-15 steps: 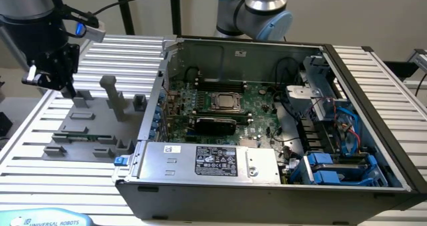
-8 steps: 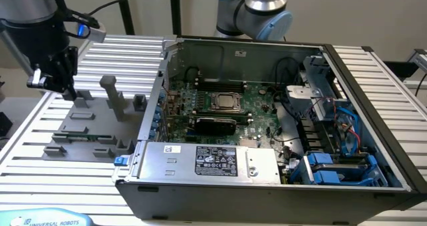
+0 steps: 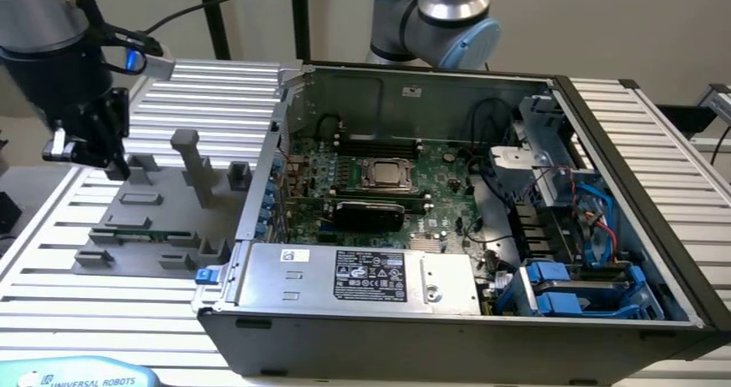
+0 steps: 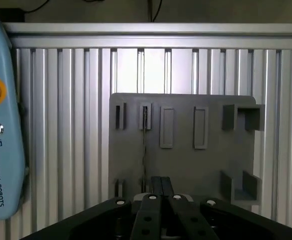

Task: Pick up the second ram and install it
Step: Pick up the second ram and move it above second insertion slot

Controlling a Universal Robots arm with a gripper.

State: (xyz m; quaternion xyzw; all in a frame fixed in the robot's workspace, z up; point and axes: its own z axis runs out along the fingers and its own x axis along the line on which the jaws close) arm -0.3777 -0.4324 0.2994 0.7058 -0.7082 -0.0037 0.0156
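Black jaws hover clenched on nothing above the second ram (image 4: 144, 125), a thin green circuit-board stick not yet picked up.

Seen from the wrist, the jaws sit pressed together with nothing between them, over a flat grey plastic holder plate (image 4: 186, 165) that lies on the ribbed aluminium table (image 4: 60, 125). The second ram stands edge-on in one of the plate's narrow slots, apart from the jaws. In the exterior view it appears as a green strip (image 3: 120, 225) in the plate, to the exterior view's left of the open grey metal computer case (image 3: 412, 87) with its large green motherboard (image 3: 389, 177). The step in hand looks like the approach to the grasp. A pick would call for the jaws to part, line up with the stick's thin edge and straddle it squarely, as the slot seems to leave little room.
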